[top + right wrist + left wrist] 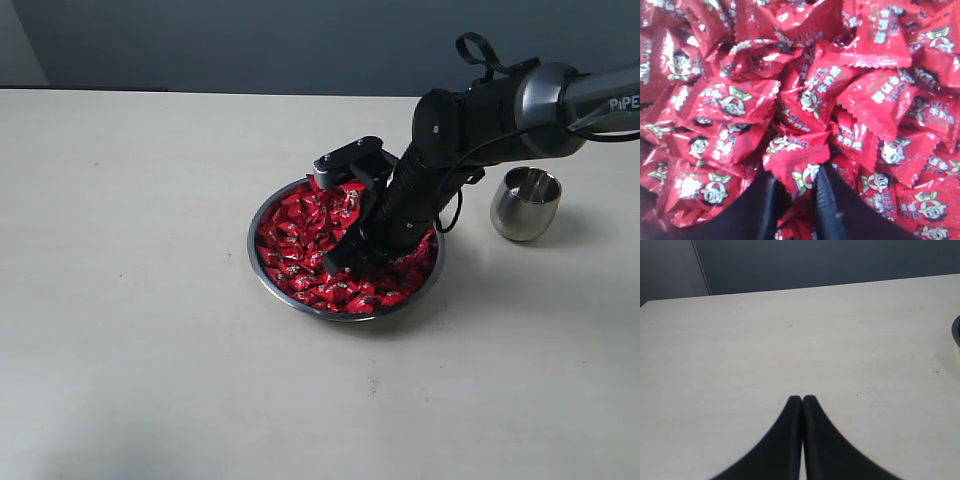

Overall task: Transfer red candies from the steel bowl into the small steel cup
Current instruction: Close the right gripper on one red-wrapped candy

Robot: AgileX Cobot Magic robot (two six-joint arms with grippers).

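Red shiny-wrapped candies [730, 102] fill the shallow steel bowl [252, 245]; right tool [795, 172] seems clamped on one: lift straight, then cross to the small rounded steel cup [525, 205]

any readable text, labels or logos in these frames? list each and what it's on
"PIPE": on the grey link of the right arm, cut off by the edge of the exterior view.
Red candies: white characters and a cartoon face on each wrapper, too blurred to read.
Steel bowl, small steel cup: no text visible.
Left wrist view: none.
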